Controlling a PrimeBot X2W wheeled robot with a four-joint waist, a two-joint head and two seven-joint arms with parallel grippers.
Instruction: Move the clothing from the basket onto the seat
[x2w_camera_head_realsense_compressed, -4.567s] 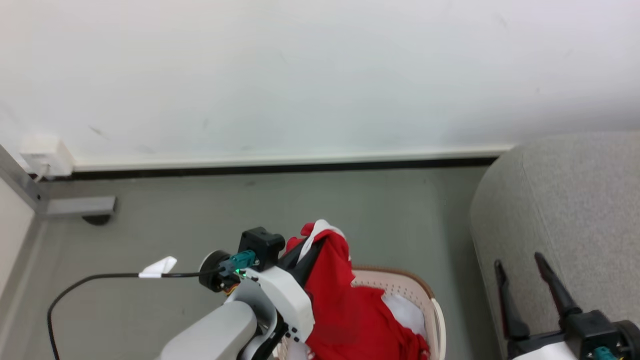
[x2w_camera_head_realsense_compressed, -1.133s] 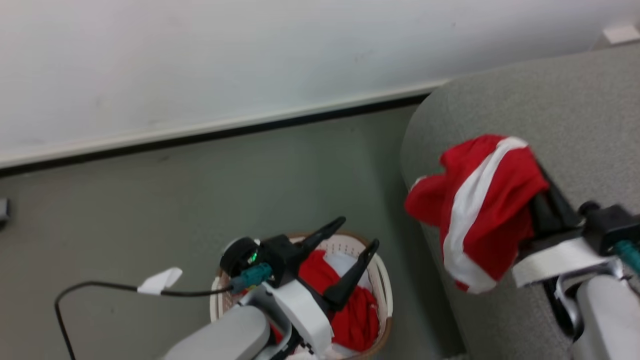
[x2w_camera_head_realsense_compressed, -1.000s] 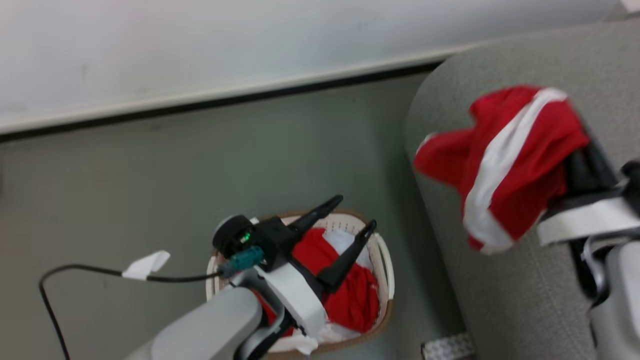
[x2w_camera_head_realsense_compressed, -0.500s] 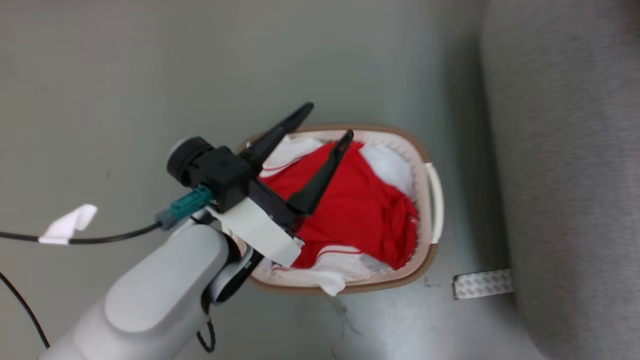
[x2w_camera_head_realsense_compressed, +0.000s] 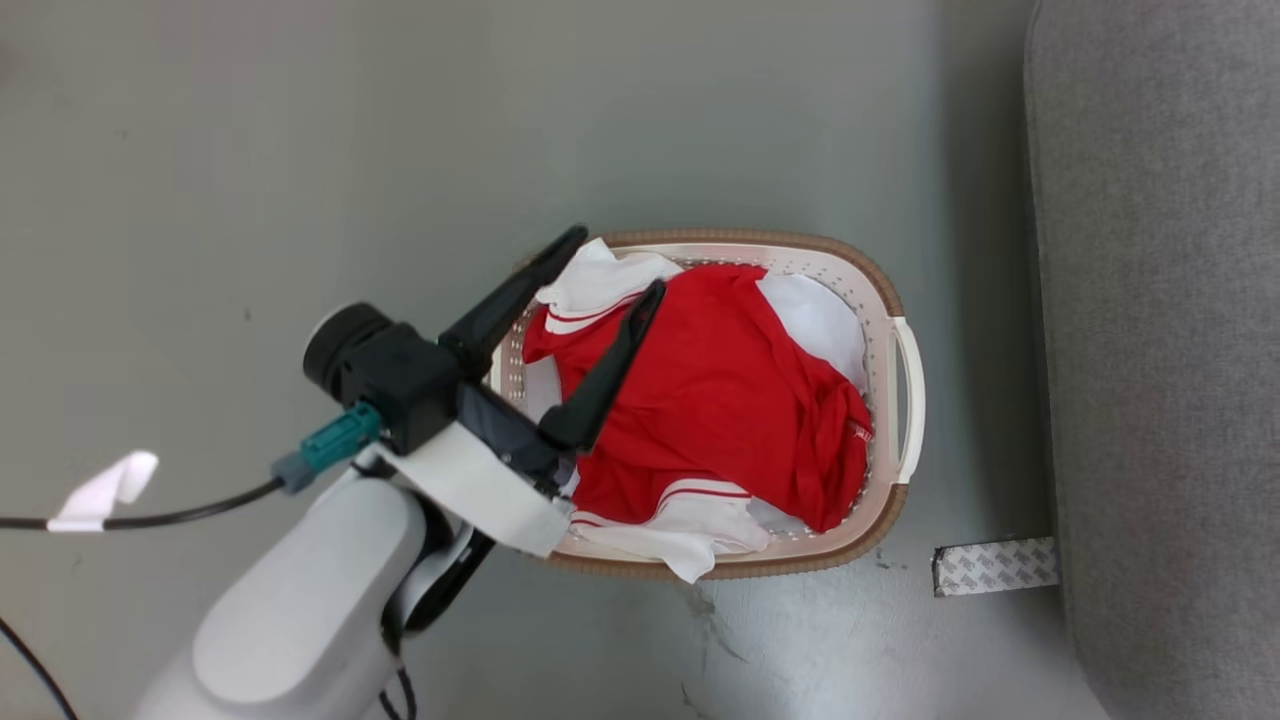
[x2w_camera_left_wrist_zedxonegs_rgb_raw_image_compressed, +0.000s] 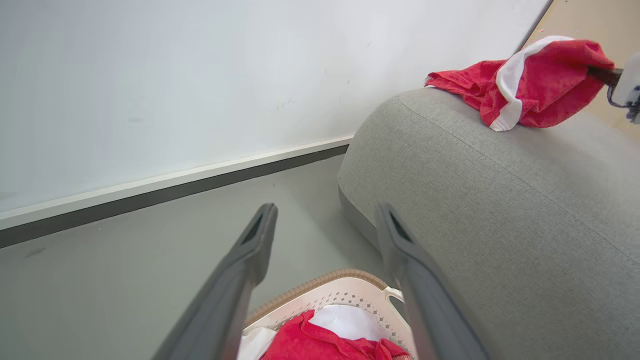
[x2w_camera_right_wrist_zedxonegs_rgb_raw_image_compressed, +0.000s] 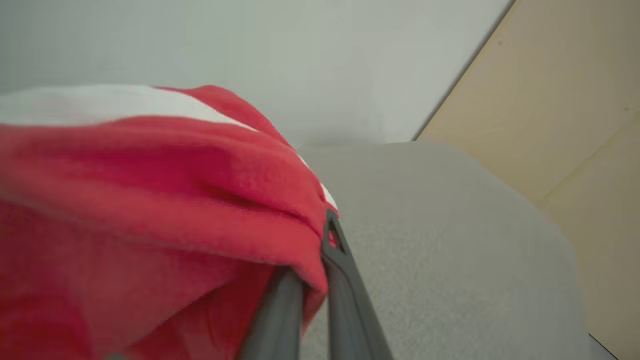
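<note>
The basket (x2w_camera_head_realsense_compressed: 780, 252) stands on the grey floor (x2w_camera_head_realsense_compressed: 300, 150), and most of what follows is placed from it. Inside it lies a red shirt (x2w_camera_head_realsense_compressed: 720, 400) with white sleeves and striped trim, crumpled and filling most of the tub; one white sleeve hangs over the rim on the side nearest the robot. The left gripper (x2w_camera_head_realsense_compressed: 615, 265) hangs over the basket's left end with its two fingers spread wide and nothing between them. In the head view one finger crosses the rim and the other lies across the shirt, and the left wrist view shows the fingers raised above the basket rather than in it. Just right of the basket, with a strip of floor between, runs the grey sofa (x2w_camera_head_realsense_compressed: 1160, 300). A patch of patterned tape (x2w_camera_head_realsense_compressed: 995, 567) sits on the floor at the sofa's foot, near the basket's right corner. Up on the sofa's rounded top, beyond the basket and well apart from it, the right gripper (x2w_camera_right_wrist_zedxonegs_rgb_raw_image_compressed: 312, 290) is pinched tight on a second red garment (x2w_camera_left_wrist_zedxonegs_rgb_raw_image_compressed: 540, 80) with a white band. The pinched end is held up while the far end lies on the sofa. Left of the basket a black cable (x2w_camera_head_realsense_compressed: 190, 505) with a white tag (x2w_camera_head_realsense_compressed: 100, 490) trails from the left arm.
</note>
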